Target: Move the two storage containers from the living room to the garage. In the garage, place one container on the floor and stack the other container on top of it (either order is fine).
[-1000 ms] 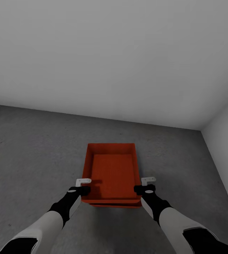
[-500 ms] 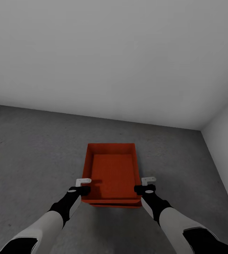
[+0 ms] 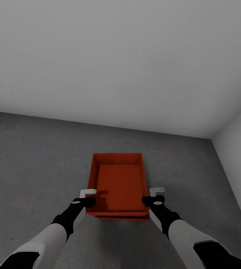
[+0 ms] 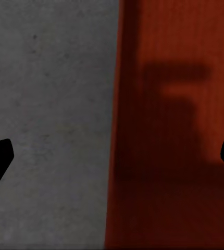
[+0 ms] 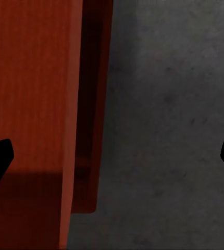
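The two storage containers sit stacked ahead of me on the garage floor, the upper container resting on the lower container, whose edge shows just beneath its near side. The back wall stands behind them, and the side wall is off to my right. My left gripper hangs over the stack's left wall, my right gripper just beside its right wall.

A bare garage is indicated by plain pale grey walls and a mottled dark grey concrete floor, unfurnished.
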You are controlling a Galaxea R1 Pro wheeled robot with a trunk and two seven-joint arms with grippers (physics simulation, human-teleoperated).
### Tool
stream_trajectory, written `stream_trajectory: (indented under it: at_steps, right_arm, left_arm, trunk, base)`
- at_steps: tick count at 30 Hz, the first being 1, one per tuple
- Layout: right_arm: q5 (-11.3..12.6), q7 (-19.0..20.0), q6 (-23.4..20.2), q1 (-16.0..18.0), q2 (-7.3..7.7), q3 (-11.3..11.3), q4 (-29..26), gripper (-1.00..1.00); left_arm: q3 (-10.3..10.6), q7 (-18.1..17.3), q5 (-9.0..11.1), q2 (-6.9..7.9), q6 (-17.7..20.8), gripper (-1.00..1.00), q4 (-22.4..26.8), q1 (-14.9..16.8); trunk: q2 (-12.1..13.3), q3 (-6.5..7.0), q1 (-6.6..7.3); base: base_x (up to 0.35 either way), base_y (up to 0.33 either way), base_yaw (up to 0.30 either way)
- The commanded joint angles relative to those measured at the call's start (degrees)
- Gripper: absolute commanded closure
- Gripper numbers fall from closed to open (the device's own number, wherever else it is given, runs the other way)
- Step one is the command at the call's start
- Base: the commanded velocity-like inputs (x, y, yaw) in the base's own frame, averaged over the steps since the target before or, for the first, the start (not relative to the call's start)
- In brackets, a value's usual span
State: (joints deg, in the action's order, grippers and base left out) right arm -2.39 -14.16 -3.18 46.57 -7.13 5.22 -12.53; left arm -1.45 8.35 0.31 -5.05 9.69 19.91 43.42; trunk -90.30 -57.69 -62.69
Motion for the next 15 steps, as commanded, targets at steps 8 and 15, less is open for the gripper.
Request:
stream_trajectory:
  at_steps: [8, 15]
  right_arm:
    - [-0.2, -0.4, -0.3, 0.0, -0.03, 0.4, 0.0, -1.0]
    - [-0.2, -0.4, -0.3, 0.0, -0.07, 0.4, 0.0, -1.0]
  left_arm:
    - [-0.3, 0.1, 0.0, 0.1, 0.3, -1.0, 0.2, 0.0]
    - [-0.1, 0.3, -0.1, 0.05, -0.2, -1.0, 0.4, 0.0]
  trunk:
    - [3.2, 1.41, 1.77]
    - [3.6, 1.59, 1.99]
  base:
    - [0.0, 0.0, 0.0]
    - [0.0, 0.0, 0.0]
